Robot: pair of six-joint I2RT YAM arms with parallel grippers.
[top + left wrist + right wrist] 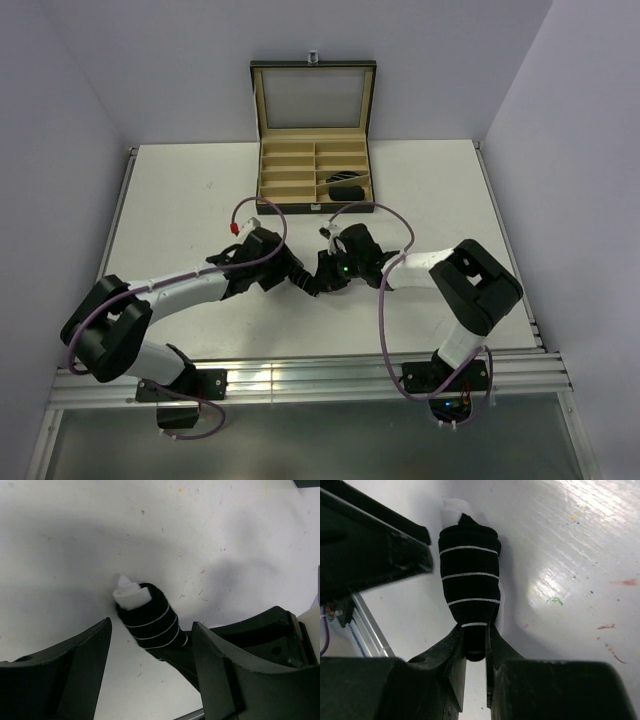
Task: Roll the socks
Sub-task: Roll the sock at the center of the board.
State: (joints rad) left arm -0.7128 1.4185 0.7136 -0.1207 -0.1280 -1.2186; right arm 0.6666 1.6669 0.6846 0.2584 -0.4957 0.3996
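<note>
A rolled black sock with thin white stripes lies low over the white table, a white scrap poking from its far end. My right gripper is shut on the sock's narrow near end. In the left wrist view the same sock shows between and beyond the fingers of my left gripper, which stands open and does not touch it. From above, the left gripper and the right gripper meet at the table's middle, and the sock's striped body shows between them.
A black compartmented box with tan lining stands open at the back of the table, with a dark bundle in a right compartment. The left finger hangs close beside the sock.
</note>
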